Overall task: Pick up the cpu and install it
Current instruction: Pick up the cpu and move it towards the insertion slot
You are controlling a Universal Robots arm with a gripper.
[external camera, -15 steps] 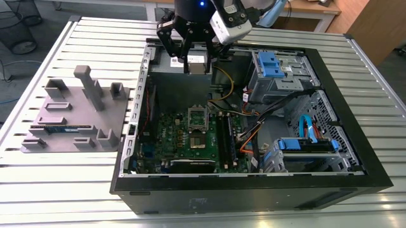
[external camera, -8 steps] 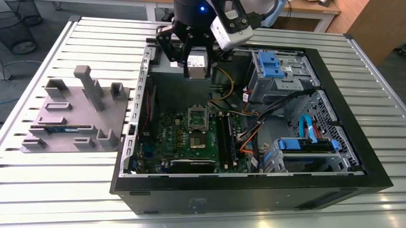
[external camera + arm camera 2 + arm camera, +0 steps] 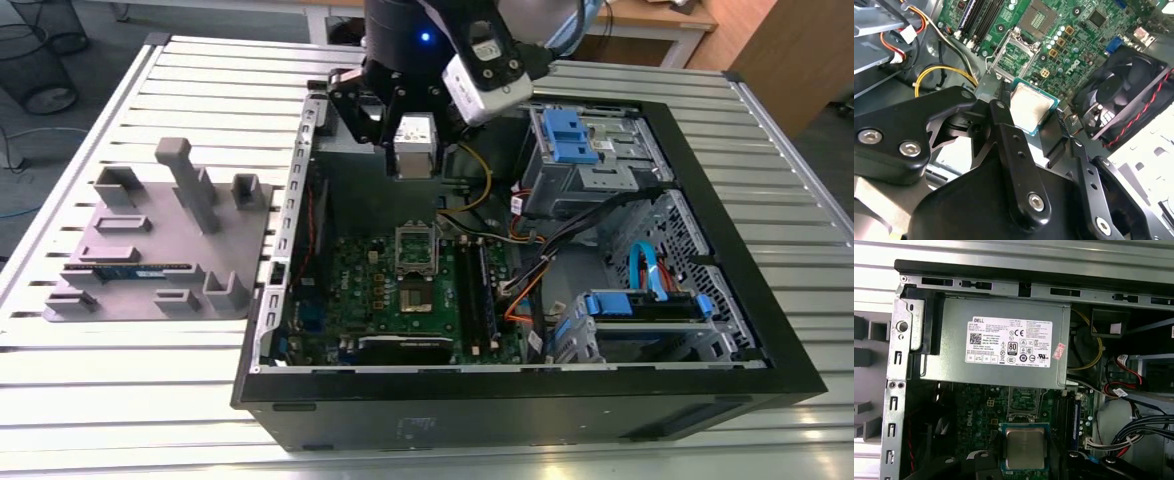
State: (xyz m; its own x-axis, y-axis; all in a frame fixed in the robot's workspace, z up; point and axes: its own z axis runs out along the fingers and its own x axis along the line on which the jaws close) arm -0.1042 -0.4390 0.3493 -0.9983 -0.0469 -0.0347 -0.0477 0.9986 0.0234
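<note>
Exterior view: black steel computer case (image 3: 747,330), side open, on ribbed metal table (image 3: 80,400) | grey sheet-metal power-supply box (image 3: 954,340), white printed label (image 3: 1009,342) | green motherboard (image 3: 1079,35), open socket (image 3: 1019,55) | black gripper (image 3: 1031,120) clamped on the cpu (image 3: 1031,106): flat square, matte silver lid, green rim, held over the motherboard beside the socket

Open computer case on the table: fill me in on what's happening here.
The robot arm's pincer is shut on the small, flat, square cpu with a shiny silver top, holding it in the air above the green motherboard inside the black computer case. The metal-framed socket stands open and looks empty, so the chip is not yet installed. The grey moulded tray lies beside the case, at the exterior view's left.
</note>
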